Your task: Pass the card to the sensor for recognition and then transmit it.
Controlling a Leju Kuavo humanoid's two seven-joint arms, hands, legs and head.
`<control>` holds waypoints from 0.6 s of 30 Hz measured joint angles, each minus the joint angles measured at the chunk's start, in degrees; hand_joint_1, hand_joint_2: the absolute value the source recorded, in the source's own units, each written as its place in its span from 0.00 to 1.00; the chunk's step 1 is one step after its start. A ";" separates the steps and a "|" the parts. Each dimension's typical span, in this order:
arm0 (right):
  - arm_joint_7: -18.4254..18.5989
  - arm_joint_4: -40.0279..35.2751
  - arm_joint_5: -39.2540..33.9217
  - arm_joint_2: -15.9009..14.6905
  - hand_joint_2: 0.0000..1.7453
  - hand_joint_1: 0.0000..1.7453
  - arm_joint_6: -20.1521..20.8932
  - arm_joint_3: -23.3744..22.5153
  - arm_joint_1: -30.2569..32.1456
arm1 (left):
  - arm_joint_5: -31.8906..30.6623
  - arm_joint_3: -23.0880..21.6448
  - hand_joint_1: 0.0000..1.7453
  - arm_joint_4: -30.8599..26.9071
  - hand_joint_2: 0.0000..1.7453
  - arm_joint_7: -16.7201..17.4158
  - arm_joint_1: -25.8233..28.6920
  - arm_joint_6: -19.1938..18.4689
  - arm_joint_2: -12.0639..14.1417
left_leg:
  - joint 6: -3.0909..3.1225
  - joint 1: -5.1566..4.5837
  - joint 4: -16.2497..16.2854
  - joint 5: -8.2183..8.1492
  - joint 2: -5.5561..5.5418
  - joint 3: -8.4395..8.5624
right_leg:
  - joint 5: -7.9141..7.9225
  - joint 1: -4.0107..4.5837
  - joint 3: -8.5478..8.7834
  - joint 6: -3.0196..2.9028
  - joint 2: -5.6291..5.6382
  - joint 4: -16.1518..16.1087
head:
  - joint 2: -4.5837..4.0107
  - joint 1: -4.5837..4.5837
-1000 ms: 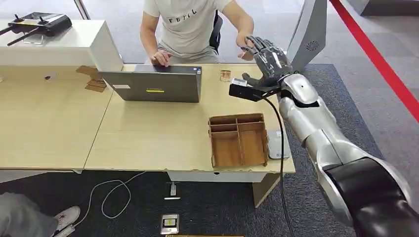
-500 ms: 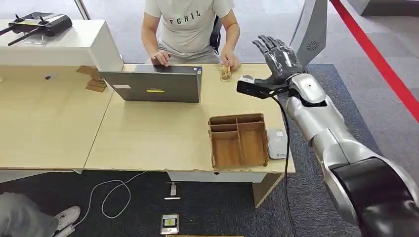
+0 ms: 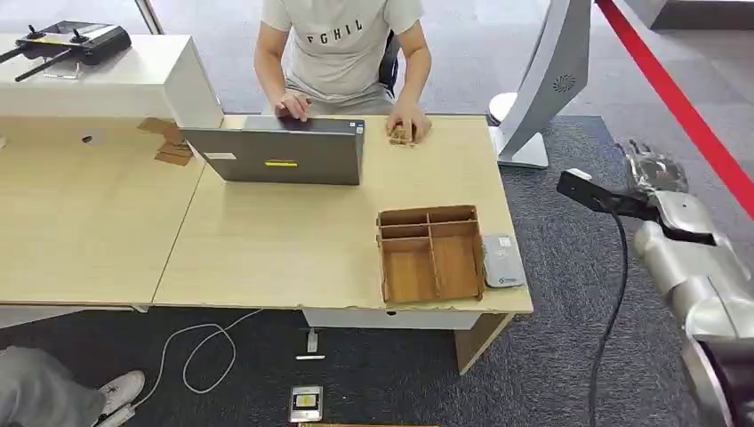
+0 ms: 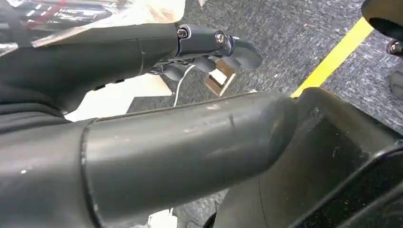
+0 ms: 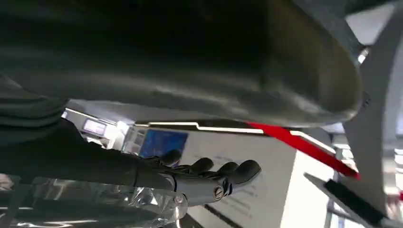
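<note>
Head view: pale wooden desk [image 3: 267,240] on dark carpet [image 3: 569,267], right hand [image 3: 656,167] beside it, fingers spread, holding nothing.

Laptop [image 3: 283,156] sits at the table's [image 3: 267,249] back edge, person [image 3: 342,49] behind it; compartment tray [image 3: 429,253] near the front-right corner, sensor [image 3: 501,260] probably touching its right side.

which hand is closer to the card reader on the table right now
Right. The right hand hangs off the table's far-right side, beyond the card reader. The left hand hangs low over the carpet floor, away from the tabletop.
</note>
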 joint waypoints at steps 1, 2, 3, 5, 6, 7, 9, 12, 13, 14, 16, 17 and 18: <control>0.44 0.15 -1.05 -1.63 0.00 0.00 0.09 -0.84 2.40 | 0.05 0.00 0.00 0.00 0.00 0.29 0.12 0.18 0.00 | 0.01 0.01 0.00 -0.01 -0.01 0.01 | -0.02 0.01 0.04 0.02 -0.03 -0.02 | 0.00 0.00; 0.52 0.37 -2.51 -2.95 0.00 0.00 0.02 -1.86 4.79 | 0.28 0.02 0.00 0.00 0.00 0.52 0.27 0.31 0.02 | 0.02 0.01 0.00 -0.01 -0.06 -0.02 | -0.03 0.01 0.01 0.03 -0.07 -0.02 | 0.00 0.00; 0.70 0.59 -4.03 -3.78 0.00 0.00 -0.18 -2.86 7.06 | 0.50 0.04 0.00 0.00 0.00 0.46 0.30 0.48 0.02 | 0.03 0.00 -0.02 -0.02 -0.08 -0.06 | -0.03 0.01 -0.01 0.03 -0.08 0.00 | 0.00 0.00; 1.18 0.92 -8.88 -5.12 0.00 0.00 -0.20 -5.17 11.97 | 0.77 0.04 0.00 0.00 0.00 0.22 0.38 0.96 0.13 | 0.02 0.05 -0.05 -0.07 -0.02 -0.01 | -0.08 0.05 0.04 -0.01 -0.07 -0.03 | 0.00 -0.04; 1.29 1.09 -11.94 -5.47 0.00 0.00 -0.66 -6.81 15.14 | 0.83 0.04 0.00 0.00 0.00 0.11 0.49 1.22 0.15 | 0.04 0.09 -0.05 -0.09 -0.07 0.04 | -0.13 0.10 0.09 0.04 -0.08 -0.03 | 0.00 0.00; 1.29 1.22 -13.92 -5.54 0.00 0.00 -1.49 -8.45 18.17 | 0.85 0.04 0.00 0.00 0.00 0.11 0.62 1.42 0.17 | 0.03 0.10 -0.04 -0.10 -0.16 0.01 | -0.19 0.10 0.10 0.02 -0.14 -0.03 | -0.02 0.04; 1.31 1.62 -18.19 -5.40 0.00 0.00 -2.69 -11.22 23.44 | 0.85 0.07 0.00 0.00 0.00 0.11 0.71 1.68 0.17 | 0.03 0.10 -0.09 -0.10 -0.20 -0.03 | -0.20 0.10 0.09 0.01 -0.18 -0.01 | 0.00 -0.02; 1.55 2.07 -25.89 -3.40 0.00 0.00 -3.91 -16.54 31.61 | 0.70 0.07 0.00 0.00 0.00 0.07 0.82 1.97 0.20 | -0.02 0.24 -0.13 -0.13 -0.31 -0.01 | -0.27 0.22 0.15 -0.02 -0.25 -0.02 | 0.00 0.02; 1.51 2.29 -27.50 -2.26 0.00 0.00 -4.29 -18.22 34.27 | 0.70 0.07 0.00 0.00 0.00 0.00 0.84 2.03 0.22 | -0.04 0.23 -0.13 -0.14 -0.31 -0.02 | -0.27 0.21 0.14 -0.02 -0.25 -0.01 | 0.00 0.00; 1.51 2.51 -28.37 -1.23 0.00 0.00 -4.59 -19.77 36.65 | 0.70 0.07 0.00 0.00 0.00 -0.04 0.86 2.21 0.22 | -0.05 0.22 -0.17 -0.15 -0.30 -0.03 | -0.29 0.20 0.14 -0.05 -0.25 0.00 | -0.02 0.00; 1.53 3.01 -29.76 1.08 0.00 0.00 -4.26 -22.79 40.50 | 0.64 0.07 0.00 0.00 0.00 -0.09 0.99 2.71 0.22 | -0.09 0.22 -0.19 -0.17 -0.25 0.02 | -0.32 0.20 0.13 -0.10 -0.23 0.01 | 0.00 0.00; 1.53 3.17 -30.80 2.19 0.00 0.00 -4.18 -24.27 42.12 | 0.61 0.07 0.00 0.00 0.00 -0.11 1.07 2.82 0.24 | -0.10 0.24 -0.20 -0.17 -0.26 0.02 | -0.34 0.22 0.13 -0.11 -0.23 0.00 | 0.00 -0.02; 1.46 3.39 -31.53 3.44 0.00 0.00 -3.92 -25.96 43.57 | 0.59 0.07 0.00 0.00 0.00 -0.11 1.07 2.89 0.24 | -0.13 0.28 -0.21 -0.16 -0.25 0.06 | -0.35 0.27 0.14 -0.15 -0.23 0.00 | 0.00 0.02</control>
